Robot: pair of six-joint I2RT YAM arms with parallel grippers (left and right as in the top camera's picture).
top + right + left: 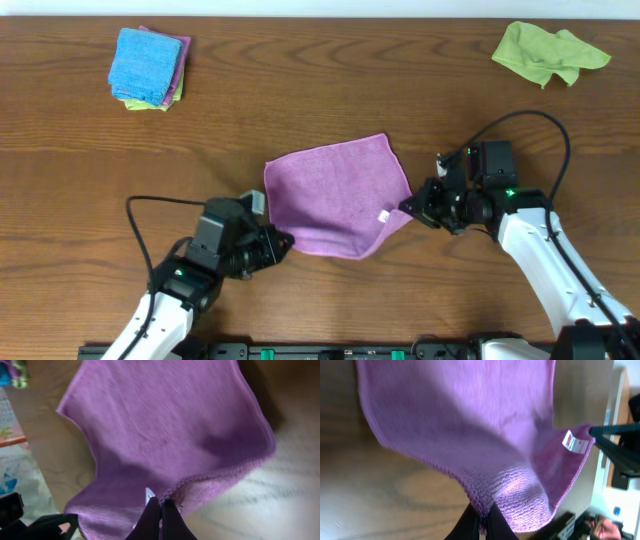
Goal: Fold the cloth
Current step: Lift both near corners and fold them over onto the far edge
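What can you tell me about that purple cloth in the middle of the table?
The cloth is a purple-pink square of what looks like soft, ribbed microfibre with a stitched edge. It is spread open in one layer, slightly rumpled, its far part on the wooden table and its near edge lifted. A small white tag sits by its near right corner. The left gripper is shut on its near left corner, the right gripper on the corner by the tag.

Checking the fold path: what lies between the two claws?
The purple cloth stretches from the left claw to the right claw, clearest in the overhead view.
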